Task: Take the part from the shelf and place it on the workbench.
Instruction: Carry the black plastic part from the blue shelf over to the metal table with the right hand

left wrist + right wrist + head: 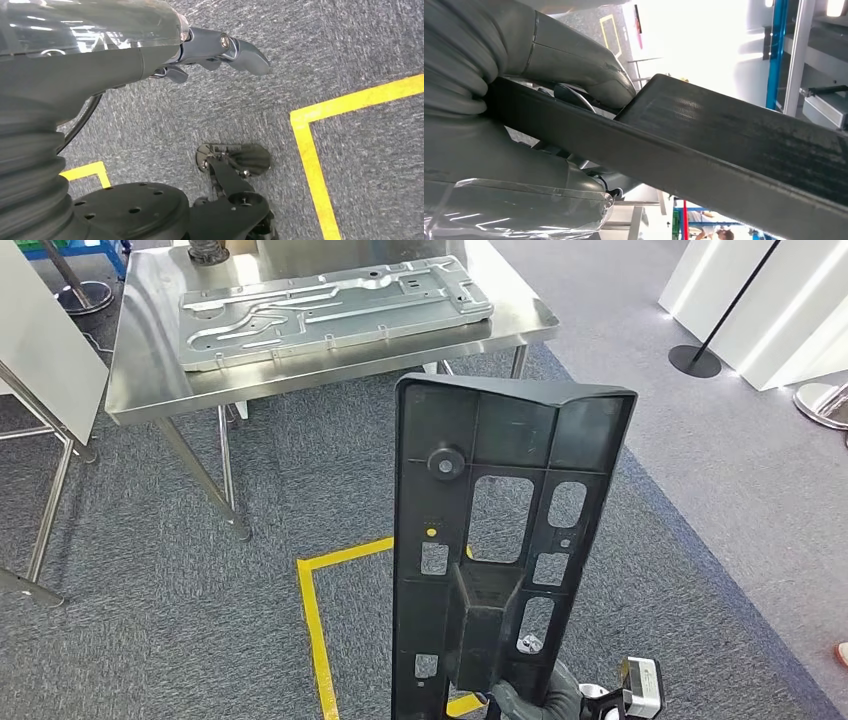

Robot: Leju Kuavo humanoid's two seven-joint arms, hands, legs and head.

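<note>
Black plastic part (505,540) upright in right robot hand (540,698), left robot hand (220,50) empty, fingers loosely apart

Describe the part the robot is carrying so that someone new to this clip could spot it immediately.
In the head view, look just in front of the steel workbench that bears a silver stamped metal panel. Standing upright over the grey carpet is a tall black plastic part, gripped at its lower end by the right hand. Unlike the flat, shiny panel, it is matt black with rectangular cut-outs.
</note>
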